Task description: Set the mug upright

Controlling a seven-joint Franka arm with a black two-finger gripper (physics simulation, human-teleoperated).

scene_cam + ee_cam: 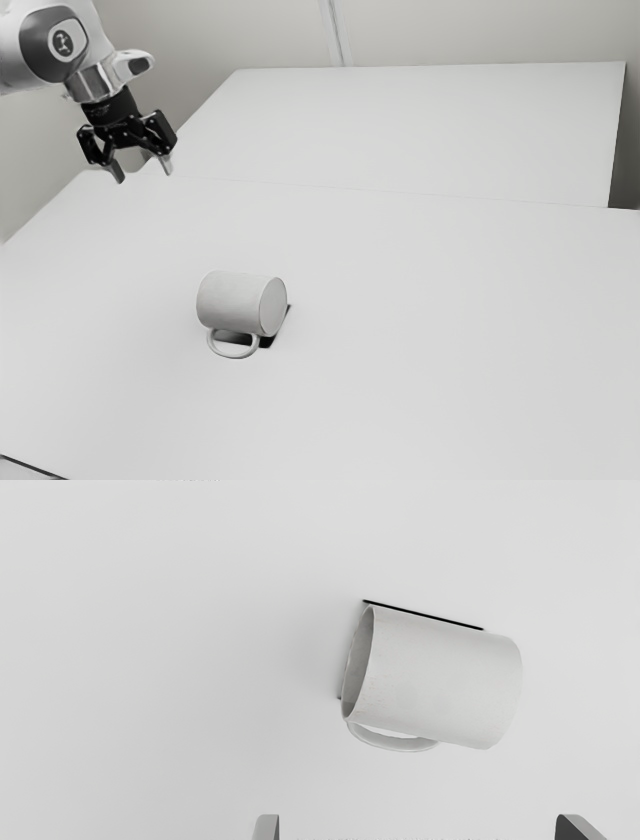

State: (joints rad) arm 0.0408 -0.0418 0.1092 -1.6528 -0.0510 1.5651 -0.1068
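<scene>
Gripper: open; fingers spread wide, tips well apart, holding nothing. Tips point down.
Gripper position: raised, toward the exterior view's upper left, well apart from the mug.
Arm: white, entering at the exterior view's upper left, black gripper at its end.
Mug position: on the worktop, lying on its side; not upright. In the exterior view it sits lower and further right than the gripper.
Mug, exterior view: side wall plus one round end face, smooth and pale, turned to the exterior view's right. Whether this is base or opening: cannot tell from that view.
Mug, wrist view: open mouth visible, with thin rim; opposite end rounded off.
Handle: along one side of the body, on the side nearer the fingers in the wrist view; in the exterior view, a loop toward the camera.
Mug interior: grey inner wall seen through the mouth; deeper part hidden by the body.
Dark strip: thin, straight, just beside the mug's wall, across the body from the handle.
Backdrop: second pale surface beyond the worktop, plain wall behind.
</scene>
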